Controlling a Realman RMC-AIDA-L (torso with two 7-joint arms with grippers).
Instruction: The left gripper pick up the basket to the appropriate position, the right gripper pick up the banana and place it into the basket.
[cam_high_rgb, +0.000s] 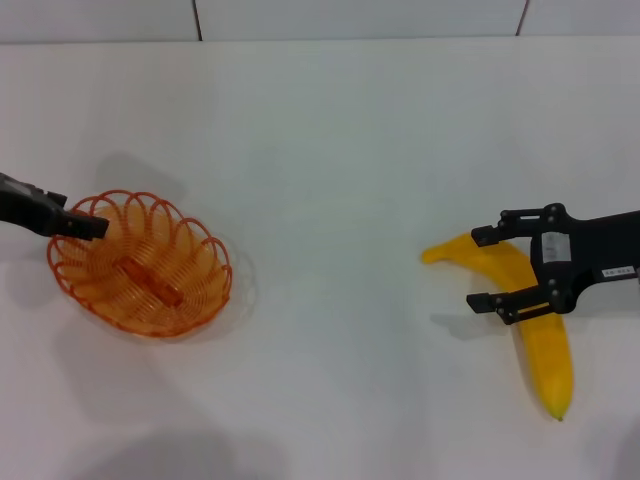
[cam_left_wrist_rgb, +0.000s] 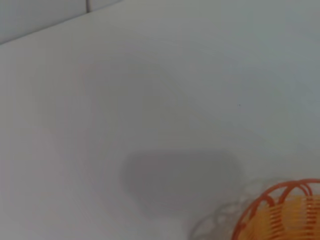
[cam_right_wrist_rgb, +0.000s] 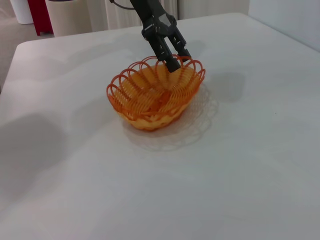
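On the table (cam_high_rgb: 330, 150), banana (cam_high_rgb: 540, 320) lies below right hand's (cam_high_rgb: 488, 268) spread fingers.

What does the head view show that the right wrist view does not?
Only the head view shows the banana lying on the table and the right end effector, its fingers open above the banana. Only the right wrist view shows a red object and pale containers beyond the table's far edge. Both show the orange basket on the white table, with the left end effector at the basket's rim.
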